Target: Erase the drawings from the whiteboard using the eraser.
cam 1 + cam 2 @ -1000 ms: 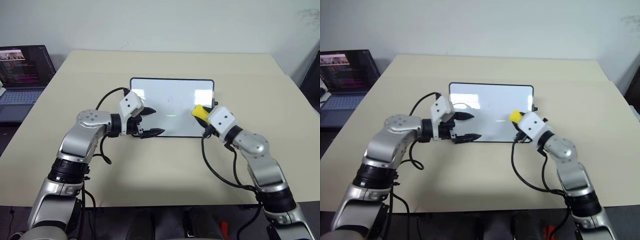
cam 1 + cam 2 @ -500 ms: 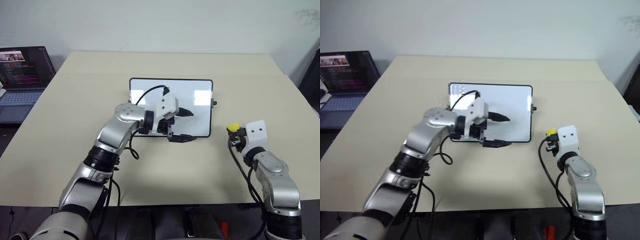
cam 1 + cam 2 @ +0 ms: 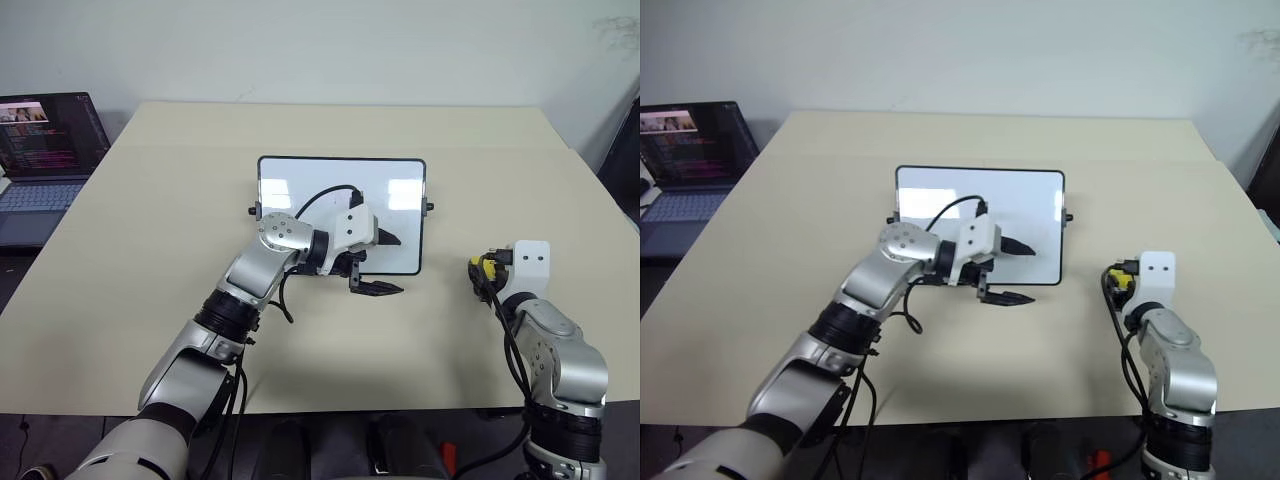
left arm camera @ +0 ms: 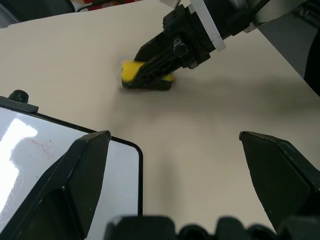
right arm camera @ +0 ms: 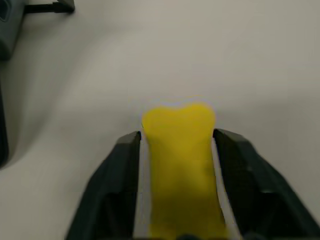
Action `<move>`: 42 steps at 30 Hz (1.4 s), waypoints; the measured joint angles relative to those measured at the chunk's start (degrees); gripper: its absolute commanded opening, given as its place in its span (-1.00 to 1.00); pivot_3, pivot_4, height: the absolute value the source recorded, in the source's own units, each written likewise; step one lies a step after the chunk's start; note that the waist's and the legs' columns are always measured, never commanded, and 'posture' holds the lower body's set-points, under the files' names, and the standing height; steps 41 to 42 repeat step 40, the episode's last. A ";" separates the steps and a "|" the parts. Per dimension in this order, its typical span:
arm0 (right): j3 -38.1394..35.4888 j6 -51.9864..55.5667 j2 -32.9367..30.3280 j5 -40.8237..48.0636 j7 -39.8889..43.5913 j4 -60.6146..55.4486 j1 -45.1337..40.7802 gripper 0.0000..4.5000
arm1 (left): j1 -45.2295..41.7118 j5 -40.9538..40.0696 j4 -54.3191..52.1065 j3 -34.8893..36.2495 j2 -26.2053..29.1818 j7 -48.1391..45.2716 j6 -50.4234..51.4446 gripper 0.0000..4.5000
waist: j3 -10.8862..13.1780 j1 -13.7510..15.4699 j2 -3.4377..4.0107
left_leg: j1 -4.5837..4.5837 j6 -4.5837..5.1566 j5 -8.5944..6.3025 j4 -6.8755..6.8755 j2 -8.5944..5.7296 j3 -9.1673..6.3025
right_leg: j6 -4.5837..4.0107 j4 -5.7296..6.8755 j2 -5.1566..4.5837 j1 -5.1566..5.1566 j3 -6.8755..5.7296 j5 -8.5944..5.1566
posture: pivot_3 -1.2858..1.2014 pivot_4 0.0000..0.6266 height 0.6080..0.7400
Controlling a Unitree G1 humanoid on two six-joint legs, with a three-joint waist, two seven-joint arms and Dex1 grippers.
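Observation:
The whiteboard (image 3: 300,180) lies flat in the middle of the table. Faint red drawings (image 4: 42,146) show near its right edge in the left wrist view. My left gripper (image 3: 388,265) hangs open over the board's near right corner, pointing right, with nothing between its fingers (image 4: 85,170). The yellow eraser (image 3: 488,263) with its dark base is down at the tabletop, a short way right of the board. My right gripper (image 5: 177,137) is shut on the eraser (image 5: 177,165), one finger against each side. The left wrist view also takes in the eraser (image 4: 129,70) under those fingers.
An open laptop (image 3: 45,150) sits on a side surface off the table's far left corner. The beige table (image 3: 150,300) stretches wide around the board. A black cable (image 3: 320,195) loops from my left wrist over the board.
My right gripper carried the eraser off the board, to the right and down to the table. My left gripper swung right across the board to its near right corner.

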 measured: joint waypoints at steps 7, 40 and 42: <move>-0.65 -3.16 -2.24 1.45 0.08 3.97 -0.69 0.99 | 0.75 0.14 -0.14 1.04 -0.70 2.50 0.24 1.00 | -0.01 -0.03 0.01 | 0.00 0.00 0.00 0.00 0.01 0.02 | 0.00 -0.01 -0.02 0.00 0.03 0.00 | 0.03 -0.52 1.00; 4.79 -40.65 3.63 9.43 3.87 -8.69 28.12 0.99 | 43.77 2.15 -30.42 35.17 -9.15 59.90 7.68 1.00 | -0.09 0.98 -0.04 | 0.90 -0.04 -0.02 -0.02 0.03 -0.04 | 0.31 -0.09 -0.60 0.94 -0.09 -0.21 | 0.03 -0.52 1.00; 4.79 -40.65 3.63 9.43 3.87 -8.69 28.12 0.99 | 43.77 2.15 -30.42 35.17 -9.15 59.90 7.68 1.00 | -0.09 0.98 -0.04 | 0.90 -0.04 -0.02 -0.02 0.03 -0.04 | 0.31 -0.09 -0.60 0.94 -0.09 -0.21 | 0.03 -0.52 1.00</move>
